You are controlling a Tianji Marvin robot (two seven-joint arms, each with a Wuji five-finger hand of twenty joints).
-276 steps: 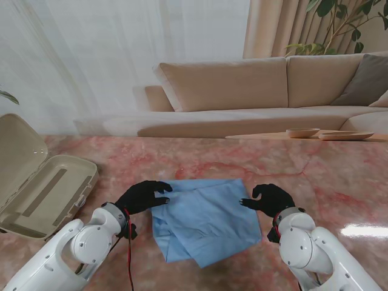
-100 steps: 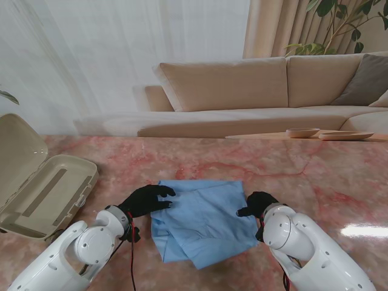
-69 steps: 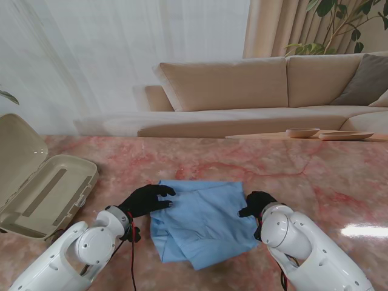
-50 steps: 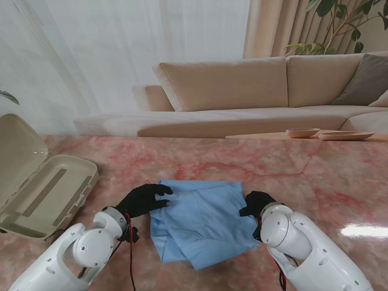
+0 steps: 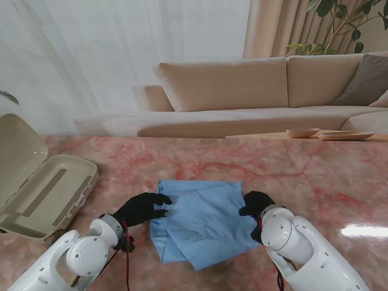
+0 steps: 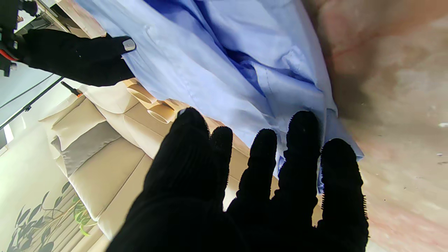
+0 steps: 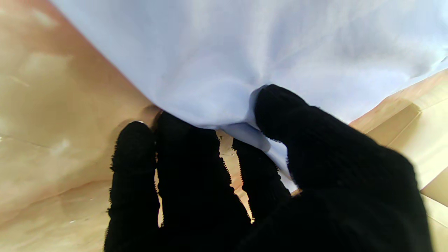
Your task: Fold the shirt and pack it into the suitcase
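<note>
left hand (image 5: 143,208) drawn back — nearer me

Pink marble table (image 5: 315,176) bears blue shirt (image 5: 203,221) and open suitcase (image 5: 42,188).

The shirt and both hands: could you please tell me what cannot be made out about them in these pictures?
- Right hand: stand view, its own forearm hides the grip; the right wrist view shows the thumb on the blue shirt.
- Left hand: wrist view, whether its fingertips touch the hem is unclear.
- Shirt's underside: mostly hidden against the table.
- Suitcase: cut off by the stand view's left edge.
</note>
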